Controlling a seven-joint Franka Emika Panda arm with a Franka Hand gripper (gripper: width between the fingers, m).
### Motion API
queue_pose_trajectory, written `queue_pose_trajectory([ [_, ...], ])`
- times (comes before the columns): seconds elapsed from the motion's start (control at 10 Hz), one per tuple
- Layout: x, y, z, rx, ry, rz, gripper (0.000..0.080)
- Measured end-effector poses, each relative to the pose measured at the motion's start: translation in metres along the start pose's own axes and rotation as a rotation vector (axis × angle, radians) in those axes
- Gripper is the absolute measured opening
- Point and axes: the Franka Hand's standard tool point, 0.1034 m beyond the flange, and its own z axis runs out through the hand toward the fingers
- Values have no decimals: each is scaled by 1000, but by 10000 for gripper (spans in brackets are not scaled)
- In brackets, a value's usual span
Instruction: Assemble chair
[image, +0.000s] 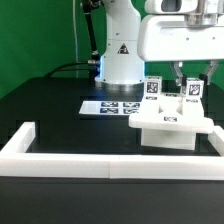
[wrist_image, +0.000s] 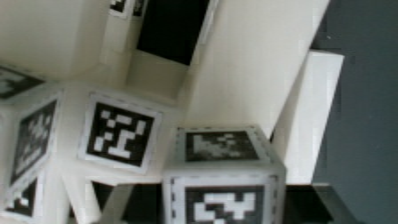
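A white Franka arm's gripper (image: 186, 76) reaches down onto a partly built white chair (image: 172, 126) on a black table (image: 50, 110), seen from the exterior view. The chair assembly sits toward the exterior view's right, close behind the long white border wall (image: 110, 161) that runs along the table's near edge and turns back at the exterior view's left. A blocky slab forms the lower body of the assembly, carrying a small black-and-white tag on its front face. Two upright pieces topped with tagged blocks, one (image: 153, 88) and the other (image: 192, 90), rise from its rear. The gripper's fingers reach down to the right-hand upright and are closed on its tagged block.

Beside the chair, toward the exterior view's left, the marker board (image: 112, 106) lies flat on the table in front of the arm's white base (image: 122, 55). A green backdrop (image: 35, 35) fills the space behind the table.

The wrist view is crowded with white chair parts at very close range: several tagged blocks, among them one (wrist_image: 118, 131) and another (wrist_image: 224, 147), stand against a pale slab, with a white bar (wrist_image: 313, 105) edging the dark table beyond. The gripper's own fingers are not distinguishable there.
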Motion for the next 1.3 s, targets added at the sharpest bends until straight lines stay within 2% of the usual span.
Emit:
queue_pose_trajectory([
  [1.3,1,-1,0,6,-1,927,284],
])
